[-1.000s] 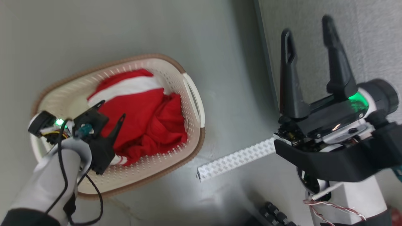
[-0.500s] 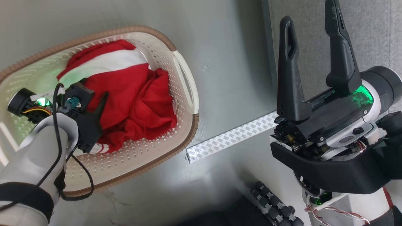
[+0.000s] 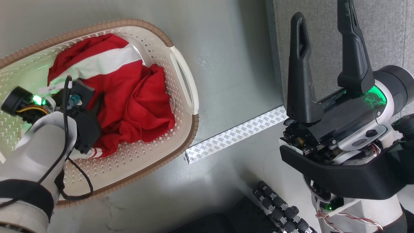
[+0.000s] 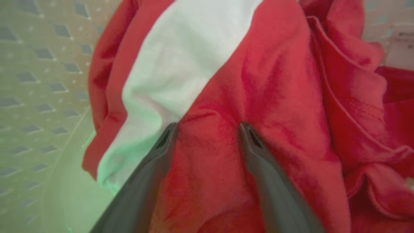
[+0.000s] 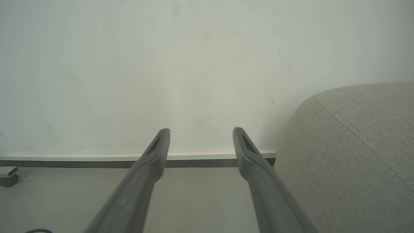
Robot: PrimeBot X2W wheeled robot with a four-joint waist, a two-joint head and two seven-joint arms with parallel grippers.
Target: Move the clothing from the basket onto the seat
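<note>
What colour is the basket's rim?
Brown, running around the cream basket; clearest in the head view.

Pale forearms (image 3: 35, 152); long dark fingers (image 3: 300, 81); green lights (image 3: 375, 95).

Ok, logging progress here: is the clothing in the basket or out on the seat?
In the basket: the clothing lies bunched inside its walls, with the left gripper open on it.
</note>
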